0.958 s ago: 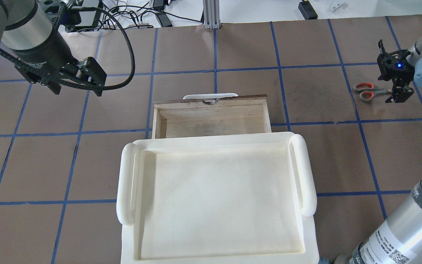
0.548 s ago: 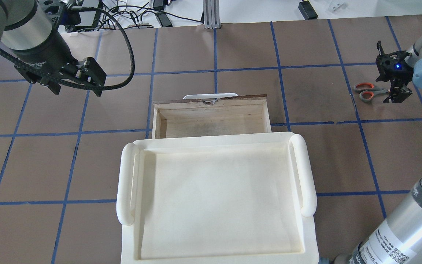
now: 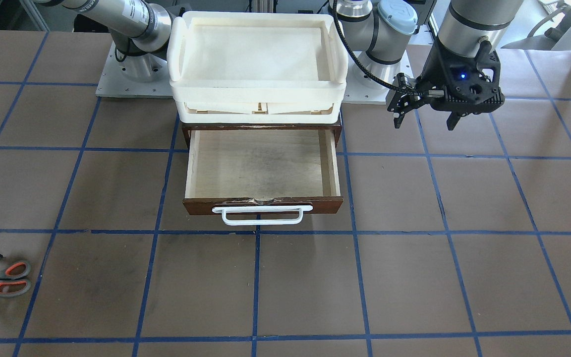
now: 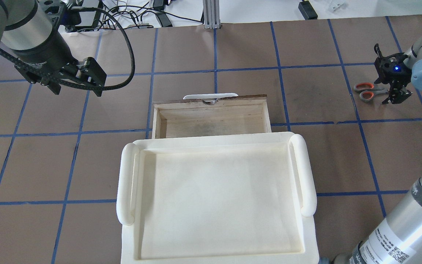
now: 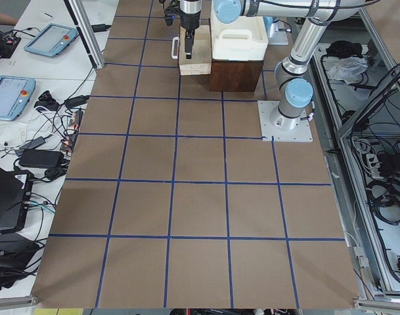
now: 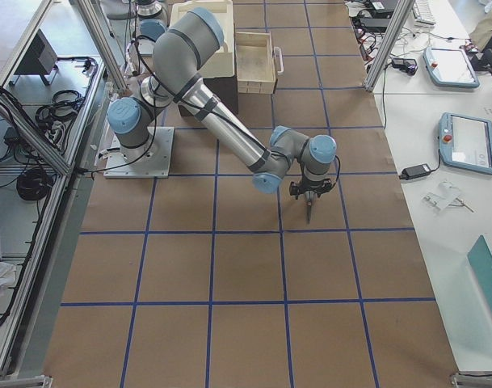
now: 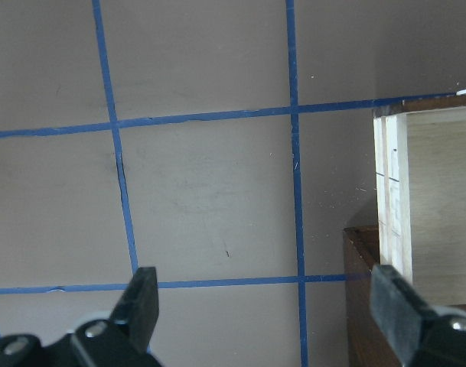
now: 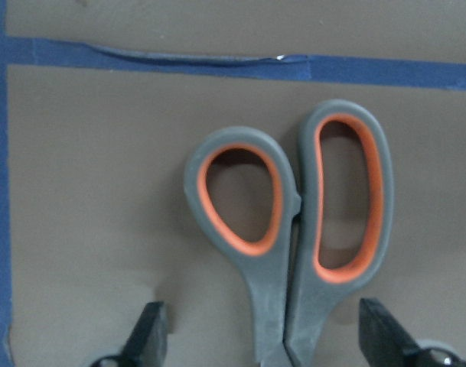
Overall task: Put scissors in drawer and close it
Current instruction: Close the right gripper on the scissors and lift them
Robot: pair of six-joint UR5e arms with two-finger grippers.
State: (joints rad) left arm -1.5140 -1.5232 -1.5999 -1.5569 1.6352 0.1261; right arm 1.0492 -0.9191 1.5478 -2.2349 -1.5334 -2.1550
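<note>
While I am holding both arms for the pick-up, the scissors [image 8: 288,229] are lying flat on the table directly beneath the right gripper [image 4: 398,96]. Its fingers are standing wide apart and gripping nothing. In the right wrist view the two orange-lined loops are pointing forward, away from the palm. The joined shanks are running back between the two fingertips, and the blades are passing out of sight under the palm. The long axis is therefore crossing the line between the fingers squarely, with a clear gap showing on either side of the shanks. I am judging that a straight closing of the fingers would catch the shanks just behind the loops. How far above the table the tips are hanging I cannot tell.

The left gripper [image 7: 265,284], likewise spread and empty, is hovering well apart from the scissors. The side wall of the drawer [image 4: 211,104] is lying well below its fingers and off to one side. The drawer is standing pulled out, with nothing inside it, so I am treating the right arm as the nearer one.
</note>
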